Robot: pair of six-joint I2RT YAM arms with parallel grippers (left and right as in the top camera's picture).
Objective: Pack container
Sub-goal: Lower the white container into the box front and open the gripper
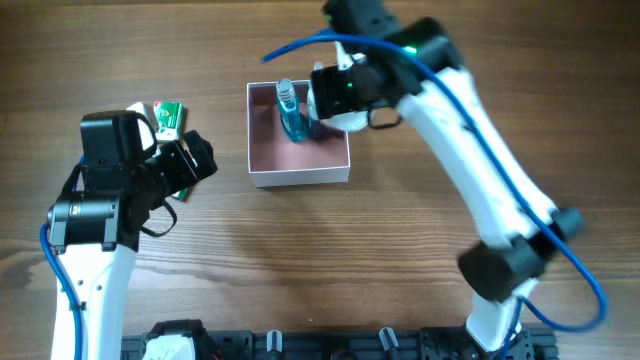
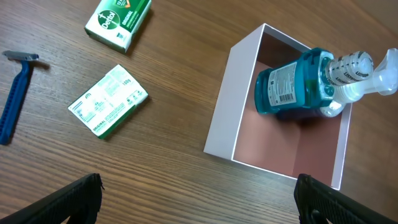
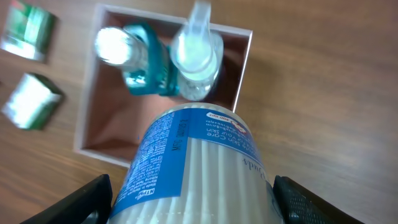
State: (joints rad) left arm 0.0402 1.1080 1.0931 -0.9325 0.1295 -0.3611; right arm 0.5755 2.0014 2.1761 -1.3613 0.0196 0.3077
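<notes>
The box (image 1: 300, 177), white-walled with a dusty-pink inside, sits open on the wooden worktop (image 1: 330, 260) a little toward 12 o'clock from the middle in the overhead view. A blue bottle (image 1: 290, 110) stands in its 12 o'clock half, and the right wrist view shows a clear bottle (image 3: 196, 62) touching that one. The right hand (image 3: 199, 199) hangs over the box's 2 o'clock corner, its fingers clamped on either side of a round tub of cotton swabs (image 3: 193, 168) with a blue-and-white label; the tub is held above the box's rim and not set down. The left hand (image 1: 195, 160) is at 9 o'clock from the box, well apart from it, with its fingers spread wide and nothing between them. Under it on the worktop lie two green soap packs (image 2: 109, 99) (image 2: 118, 22), and a blue razor (image 2: 15, 93) lies at 9 o'clock from the nearer pack in the left wrist view.
</notes>
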